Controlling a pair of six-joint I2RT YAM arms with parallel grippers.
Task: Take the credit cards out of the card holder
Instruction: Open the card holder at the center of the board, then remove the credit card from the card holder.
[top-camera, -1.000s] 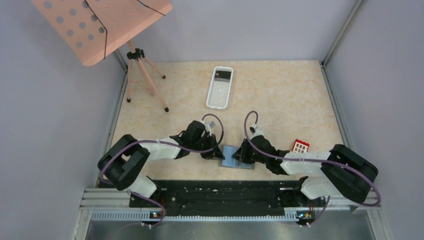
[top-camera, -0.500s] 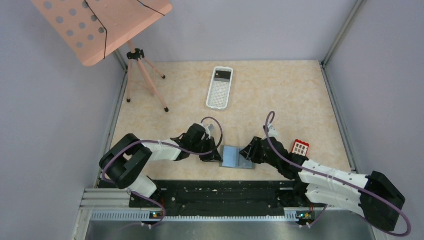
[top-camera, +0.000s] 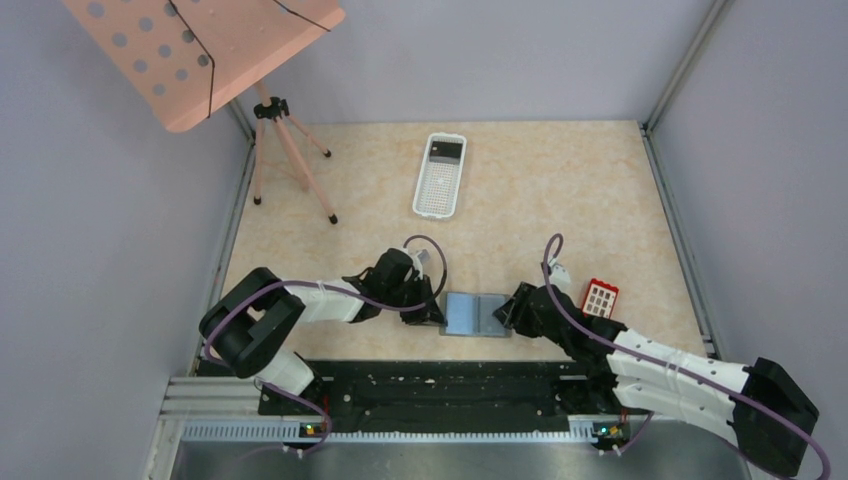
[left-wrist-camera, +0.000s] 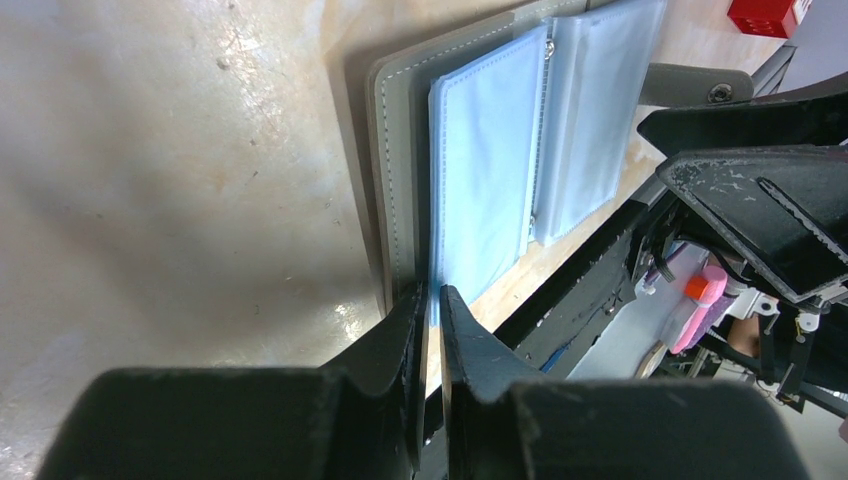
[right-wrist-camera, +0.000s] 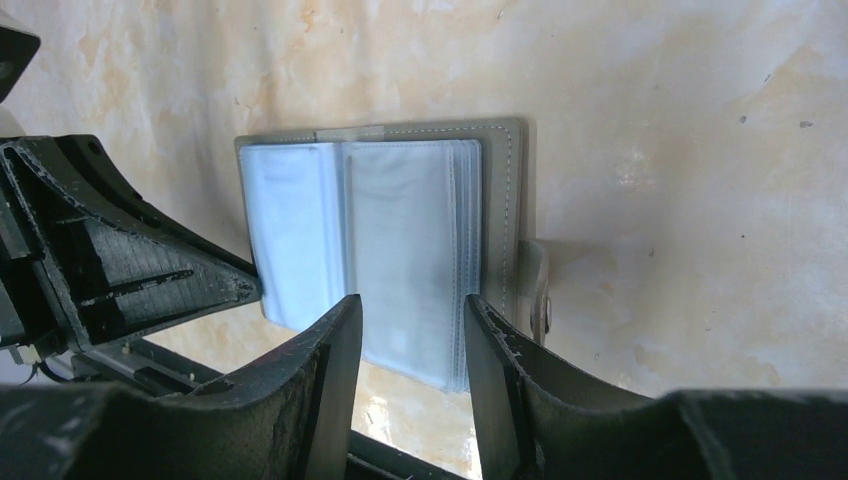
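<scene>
Left hand pinches card holder edge, clear only from its wrist.

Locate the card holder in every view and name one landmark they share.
Top external: card holder lies open, low centre.
Left wrist: card holder fills the upper centre.
Right wrist: card holder sits mid-frame.
Shared landmark: left gripper pinching the holder's left edge, seen at frame left in the right wrist view.
</scene>
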